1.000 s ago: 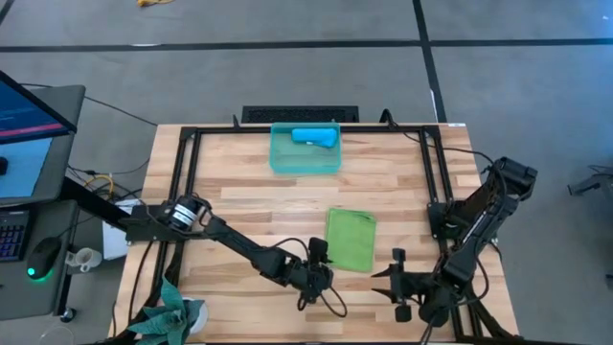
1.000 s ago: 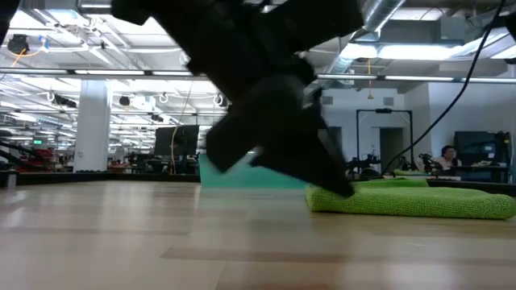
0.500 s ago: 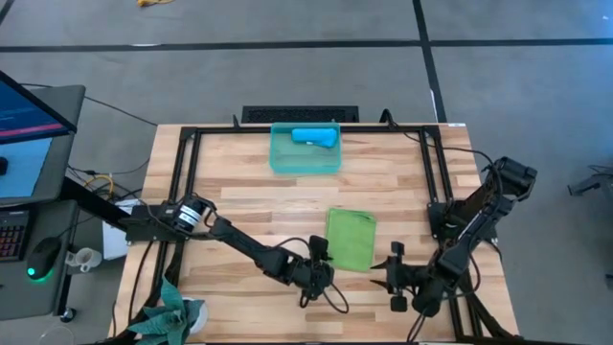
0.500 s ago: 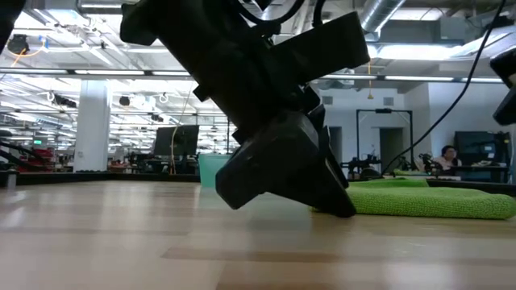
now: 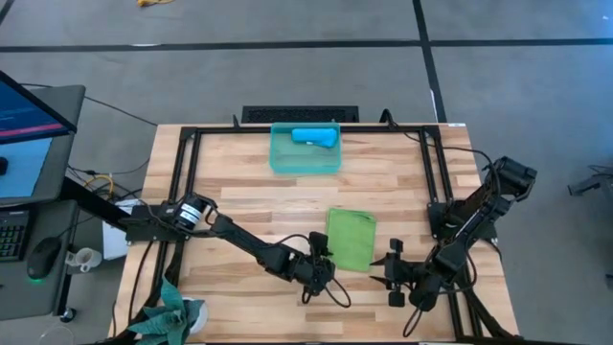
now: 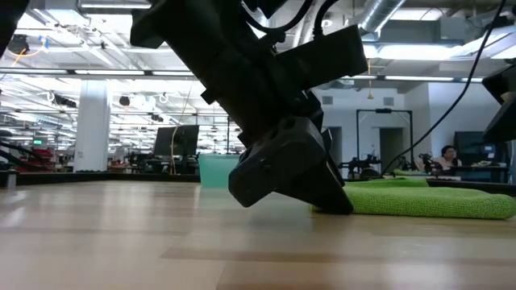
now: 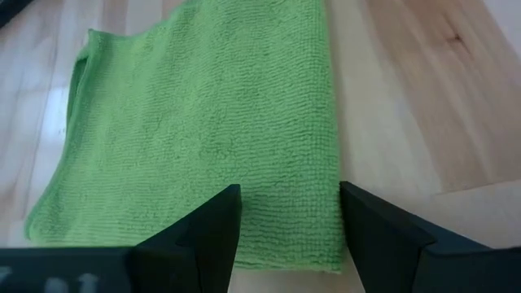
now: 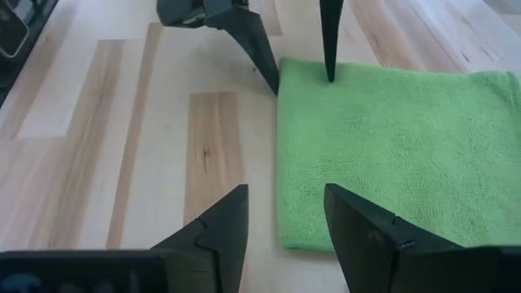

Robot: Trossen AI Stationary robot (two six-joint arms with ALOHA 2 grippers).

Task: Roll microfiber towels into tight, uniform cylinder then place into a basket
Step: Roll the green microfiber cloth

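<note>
pale wooden table [image 5: 239,206] carries, nearest its front edge, the left gripper [image 5: 324,261] with fingers spread wide at the near left corner of the flat green towel [image 5: 350,239], one tip on the cloth and the other on the wood just beside it, as the right wrist view shows. right gripper [image 5: 390,275] sits low beside the towel's near right corner, fingers open too and apart from the cloth. farther back, the blue towel [image 5: 314,136] lies rolled inside the basket [image 5: 305,159].

Wooden table [image 5: 239,192], monitor [image 5: 24,110] — mouse [image 5: 43,257], plant [image 5: 168,311]
</note>
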